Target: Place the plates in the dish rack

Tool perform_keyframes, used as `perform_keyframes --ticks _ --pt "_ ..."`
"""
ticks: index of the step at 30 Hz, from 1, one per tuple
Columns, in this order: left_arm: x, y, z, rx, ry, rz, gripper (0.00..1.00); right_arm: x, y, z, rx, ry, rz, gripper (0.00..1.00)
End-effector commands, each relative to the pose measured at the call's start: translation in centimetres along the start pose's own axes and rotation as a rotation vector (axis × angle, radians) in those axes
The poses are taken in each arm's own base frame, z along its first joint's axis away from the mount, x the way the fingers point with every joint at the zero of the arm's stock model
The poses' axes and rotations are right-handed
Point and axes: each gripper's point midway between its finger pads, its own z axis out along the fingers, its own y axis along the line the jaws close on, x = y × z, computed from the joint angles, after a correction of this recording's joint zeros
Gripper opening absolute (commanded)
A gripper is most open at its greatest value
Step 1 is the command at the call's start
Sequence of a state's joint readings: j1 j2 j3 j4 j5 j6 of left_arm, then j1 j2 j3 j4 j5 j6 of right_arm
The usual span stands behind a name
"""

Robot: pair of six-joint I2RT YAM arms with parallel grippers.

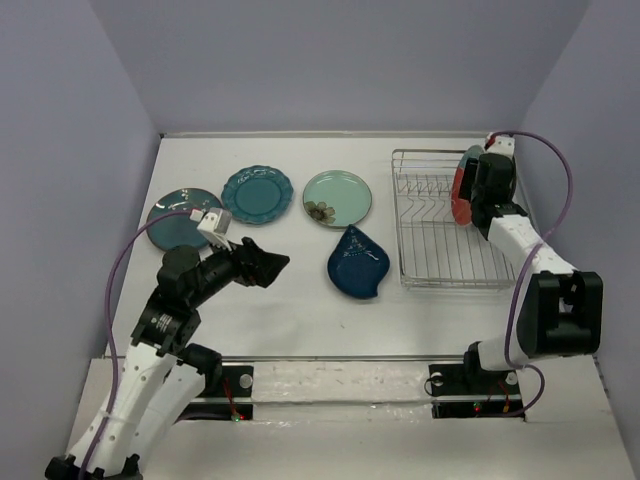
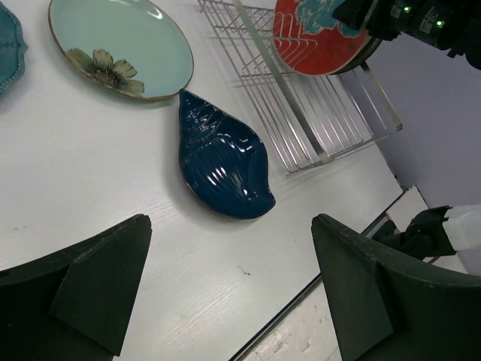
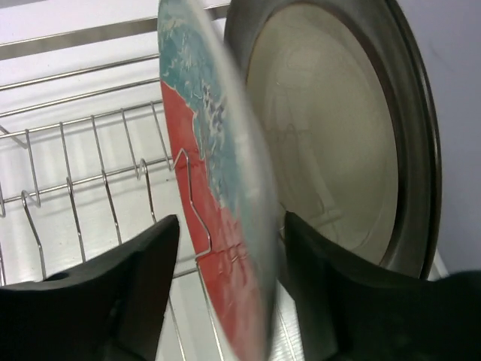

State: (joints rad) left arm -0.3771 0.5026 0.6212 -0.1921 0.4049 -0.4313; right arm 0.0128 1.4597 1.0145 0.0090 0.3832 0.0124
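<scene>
**Clerk:** Entry one, hazards?

**Keeper:** Red floral plate (image 2: 316,45), upright on edge in the dish rack (image 1: 440,250), near the right edge of the surface (image 1: 300,320). It stands just beside the grey-beige plate (image 3: 331,150) with the dark rim. Judged risk: a finger dragging its rim on withdrawal could tip it onto that neighbour. It could also roll if not seated between the prongs.

**Clerk:** Right gripper (image 3: 229,222), jaws?

**Keeper:** Part open, straddling the red plate. A gap shows on the patterned side; contact on the back I cannot tell. Not clamped, by my reading.

**Clerk:** Left gripper (image 1: 265,263)?

**Keeper:** Jaws wide, holding nothing, above bare surface toward the left edge.

**Clerk:** Stock not yet racked?

**Keeper:** Dark teal plate (image 1: 185,217), scalloped teal plate (image 1: 257,194) and pale mint plate (image 1: 337,198), lying flat along the far edge. Dark blue shell-shaped dish (image 1: 358,262), mid-surface.
</scene>
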Motion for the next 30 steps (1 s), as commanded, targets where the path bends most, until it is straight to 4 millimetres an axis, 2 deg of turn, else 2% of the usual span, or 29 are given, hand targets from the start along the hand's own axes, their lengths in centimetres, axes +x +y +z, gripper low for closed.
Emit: perform_keyframes --ticks 1,2,4,5,7,11,13,14,16,17,19,20,22,23,24,25,30 --pt "0.9 0.9 2.1 0.0 0.022 -0.086 0.99 -1.5 -0.2 -0.9 0.019 -0.074 0.169 0.66" --pt "1.3 1.7 2.8 -0.034 0.027 -0.1 0.99 -1.8 -0.8 -1.3 0.044 -0.079 0.187 0.73" --pt "1.7 2.1 3.5 -0.057 0.026 -0.131 0.99 -2.0 -0.9 -1.8 0.048 -0.064 0.218 0.82" --pt "2.3 3.0 4.0 -0.097 0.026 -0.146 0.99 -1.1 -1.1 -2.4 0.056 -0.005 0.207 0.83" --pt "2.7 3.2 4.7 -0.112 0.016 -0.173 0.99 -2.2 -1.2 -3.1 0.06 0.001 0.239 0.89" --pt "5.0 5.2 6.3 -0.243 0.035 -0.17 0.99 -2.9 -1.7 -5.4 0.04 -0.006 0.27 0.95" --pt "5.8 5.4 7.1 -0.284 0.039 -0.152 0.99 -3.8 -1.8 -6.9 0.013 -0.033 0.304 0.96" --pt "7.3 5.5 8.1 -0.311 0.082 -0.136 0.99 -3.6 -1.5 -7.4 -0.012 -0.021 0.31 0.96" --pt "8.2 5.1 9.3 -0.308 0.104 -0.125 0.99 -4.6 -1.4 -9.1 -0.055 -0.052 0.348 0.97" --pt "9.6 5.8 10.1 -0.342 0.149 -0.116 0.99 -4.8 -1.3 -9.7 -0.072 -0.064 0.361 0.97" --pt "9.8 5.2 11.3 -0.337 0.154 -0.1 0.98 -4.8 -0.7 -10.9 -0.136 -0.071 0.382 0.97" --pt "10.1 5.6 12.1 -0.362 0.165 -0.084 0.97 -5.6 -0.8 -12.3 -0.165 -0.106 0.401 0.97" --pt "10.1 5.9 13.0 -0.375 0.165 -0.071 0.95 -5.0 0.0 -13.6 -0.232 -0.109 0.427 0.94" --pt "11.0 6.6 13.6 -0.401 0.191 -0.058 0.95 -5.0 1.2 -14.5 -0.316 -0.108 0.435 0.91" --pt "10.5 6.2 14.4 -0.392 0.182 -0.053 0.94 -4.7 1.6 -15.6 -0.365 -0.128 0.457 0.89" --pt "11.4 6.8 15.0 -0.406 0.212 -0.045 0.93 -4.5 2.3 -16.4 -0.42 -0.128 0.463 0.88" --pt "11.7 5.7 17.8 -0.366 0.234 -0.051 0.88 -2.5 3.9 -18.1 -0.546 -0.107 0.473 0.87"
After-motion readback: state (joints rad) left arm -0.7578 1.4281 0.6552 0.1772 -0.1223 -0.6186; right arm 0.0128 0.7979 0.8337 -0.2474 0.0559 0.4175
